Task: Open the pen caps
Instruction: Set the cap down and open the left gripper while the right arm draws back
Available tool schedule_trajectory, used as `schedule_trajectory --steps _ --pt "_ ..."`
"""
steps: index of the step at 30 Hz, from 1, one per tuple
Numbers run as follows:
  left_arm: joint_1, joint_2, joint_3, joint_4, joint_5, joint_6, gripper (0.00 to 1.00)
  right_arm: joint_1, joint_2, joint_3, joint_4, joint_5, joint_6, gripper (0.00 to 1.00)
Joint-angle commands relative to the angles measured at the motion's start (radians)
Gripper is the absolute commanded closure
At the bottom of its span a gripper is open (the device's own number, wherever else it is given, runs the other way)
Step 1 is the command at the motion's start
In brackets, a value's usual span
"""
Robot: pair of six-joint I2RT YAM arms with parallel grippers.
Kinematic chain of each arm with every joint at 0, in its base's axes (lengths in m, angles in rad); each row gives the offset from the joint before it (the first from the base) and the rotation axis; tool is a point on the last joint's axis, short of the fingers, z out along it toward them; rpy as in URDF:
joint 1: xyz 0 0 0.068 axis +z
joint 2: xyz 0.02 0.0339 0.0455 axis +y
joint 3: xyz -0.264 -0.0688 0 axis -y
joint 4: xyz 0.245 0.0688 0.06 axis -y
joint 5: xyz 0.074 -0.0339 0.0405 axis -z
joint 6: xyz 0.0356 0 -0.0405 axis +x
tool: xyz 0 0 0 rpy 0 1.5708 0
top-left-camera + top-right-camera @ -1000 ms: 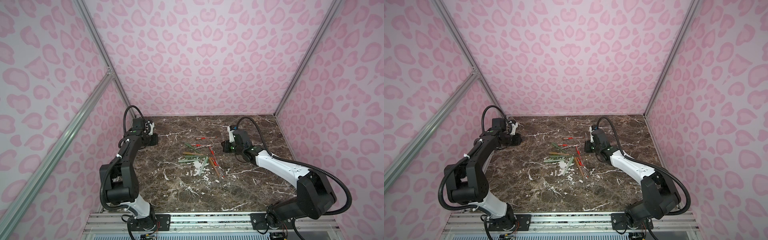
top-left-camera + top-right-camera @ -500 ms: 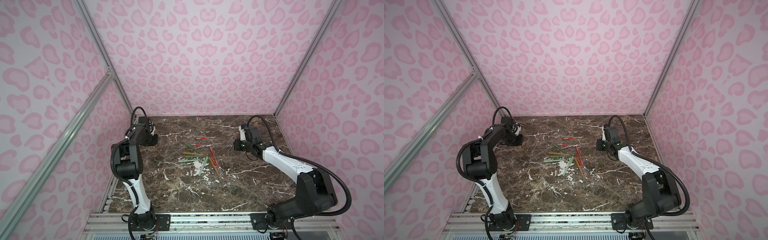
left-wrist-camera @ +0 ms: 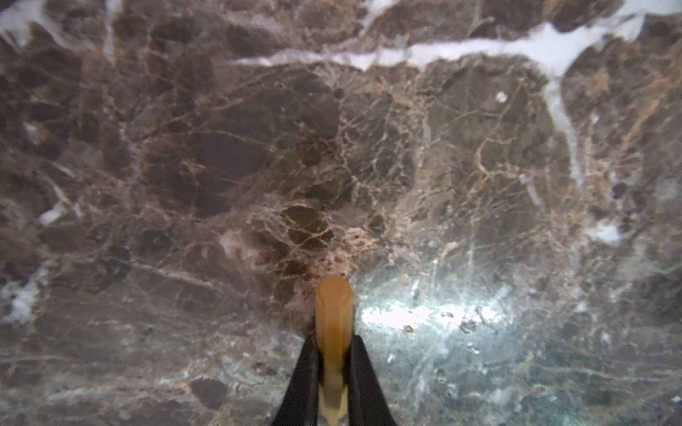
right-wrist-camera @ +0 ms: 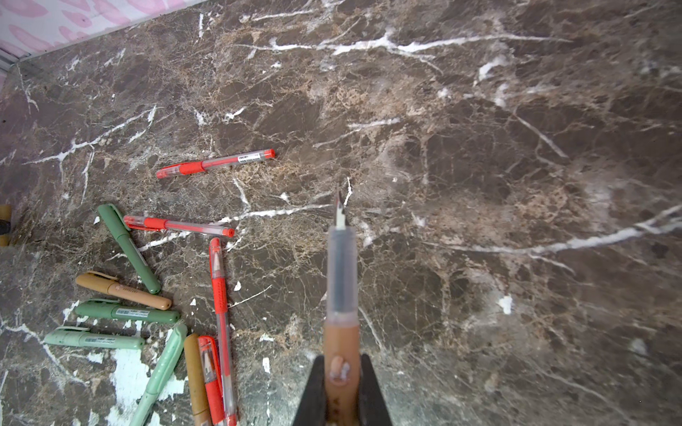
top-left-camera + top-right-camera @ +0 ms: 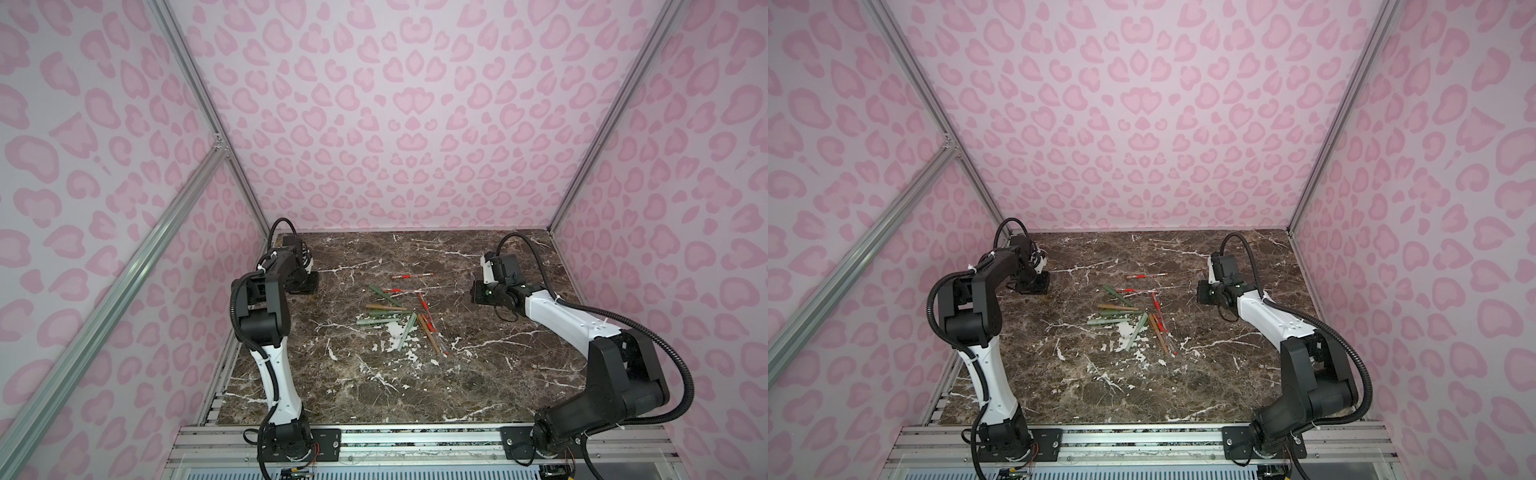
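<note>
My left gripper (image 3: 334,339) is shut on a tan-brown pen cap (image 3: 332,313) that sticks out past the fingertips, low over the marble. It sits at the far left of the table (image 5: 305,286) in both top views. My right gripper (image 4: 341,359) is shut on the matching tan-brown pen body (image 4: 341,332), whose clear grip and bare nib (image 4: 339,212) point forward. That gripper hangs right of the middle. Several capped pens lie between the grippers: red ones (image 4: 216,162), dark green (image 4: 129,249), tan (image 4: 121,289) and pale green (image 4: 92,338).
The pile of pens (image 5: 399,316) lies in the middle of the brown marble table (image 5: 374,386). Pink patterned walls close it in on three sides. A metal rail (image 5: 415,440) with both arm bases runs along the near edge.
My right gripper has moved to the right, away from the pile, with the pen body. The left arm has folded up taller while its gripper stayed near the far left.
</note>
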Motion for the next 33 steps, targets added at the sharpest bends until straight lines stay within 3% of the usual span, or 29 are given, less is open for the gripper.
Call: schedule_trajectory --steps 1,11,18,28,33 --pt "0.0 -0.002 -0.003 -0.028 -0.012 -0.001 0.81 -0.005 0.007 0.005 -0.008 -0.002 -0.011 1.0" --pt "-0.004 -0.086 -0.024 -0.026 0.013 -0.016 0.5 -0.05 0.012 0.024 -0.039 -0.014 -0.033 1.0" --pt "-0.022 -0.289 -0.153 0.033 0.019 -0.027 0.24 -0.111 0.039 0.047 -0.082 -0.014 -0.077 1.0" --pt "-0.052 -0.662 -0.481 0.219 0.154 -0.052 0.04 -0.22 0.15 0.093 -0.121 0.006 -0.162 1.0" --pt "-0.052 -0.776 -0.595 0.285 0.193 -0.056 0.02 -0.27 0.242 0.144 -0.132 0.014 -0.193 1.0"
